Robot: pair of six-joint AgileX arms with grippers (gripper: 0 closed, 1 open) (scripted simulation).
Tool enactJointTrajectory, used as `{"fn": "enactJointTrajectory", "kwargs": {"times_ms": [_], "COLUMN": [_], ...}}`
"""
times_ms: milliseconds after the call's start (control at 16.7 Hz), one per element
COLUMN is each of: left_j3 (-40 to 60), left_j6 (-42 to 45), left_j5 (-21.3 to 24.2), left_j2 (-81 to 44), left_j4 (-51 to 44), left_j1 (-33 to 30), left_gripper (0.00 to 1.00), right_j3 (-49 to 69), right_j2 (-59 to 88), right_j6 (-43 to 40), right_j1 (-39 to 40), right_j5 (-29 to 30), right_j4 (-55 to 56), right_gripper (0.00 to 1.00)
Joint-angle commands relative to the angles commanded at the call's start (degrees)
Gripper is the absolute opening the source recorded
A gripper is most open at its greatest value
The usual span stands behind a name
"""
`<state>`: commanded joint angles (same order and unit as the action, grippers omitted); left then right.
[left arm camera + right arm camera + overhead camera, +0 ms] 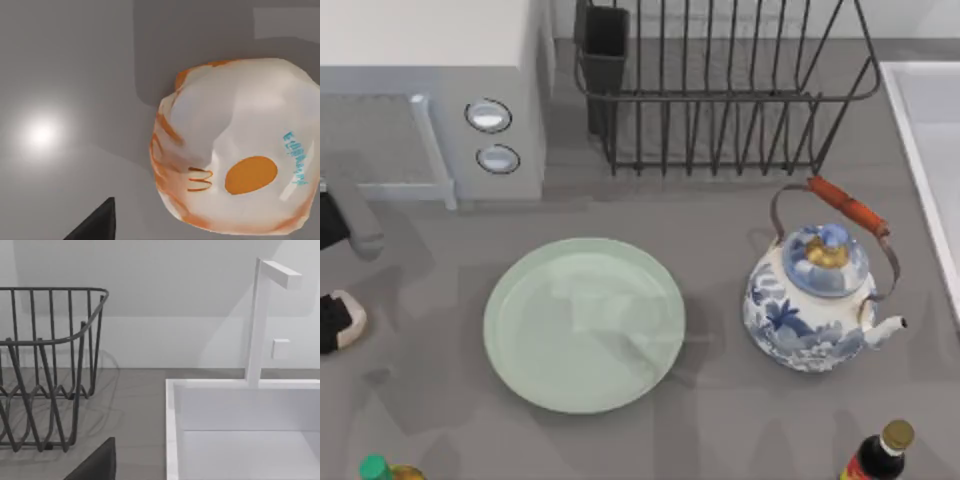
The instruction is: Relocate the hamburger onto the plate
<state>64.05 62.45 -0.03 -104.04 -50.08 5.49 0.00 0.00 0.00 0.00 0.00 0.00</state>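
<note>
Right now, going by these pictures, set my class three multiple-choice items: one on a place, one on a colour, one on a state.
1. The hamburger lies: A left of the plate; B on it; C right of it.
2. The plate is: A red; B pale green; C black.
3. The plate is: A loaded; B cracked; C bare.
Key: 1A, the top view shows it far to the plate's left; 2B, its glossy face is mint; 3C, nothing lies on it.

hamburger (235, 150) | small turquoise lettering on wrapper, unreadable | orange arch-shaped mark, orange oval | no legible text
</note>
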Motion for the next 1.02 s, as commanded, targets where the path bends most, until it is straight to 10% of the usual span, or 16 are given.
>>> {"fn": "enactJointTrajectory", "kwargs": {"times_ms": [600,1020], "left_j3": [-3.3,-3.3], "left_j6": [-1.0,-1.0], "left_j5": [0.0,0.0], "left_j2": [-8.0,-8.0], "left_j4": [11.4,11.4], "left_j1": [-1.1,-1.1], "left_gripper": [1.0,0.47], "right_j3": [0.0,0.0], "right_j2": [0.0,0.0], "right_j6": [0.0,0.0], "right_j1": [0.0,0.0], "right_j5": [0.0,0.0], "right_j4": [0.0,0.0], "right_gripper": [1.0,1.0]}}
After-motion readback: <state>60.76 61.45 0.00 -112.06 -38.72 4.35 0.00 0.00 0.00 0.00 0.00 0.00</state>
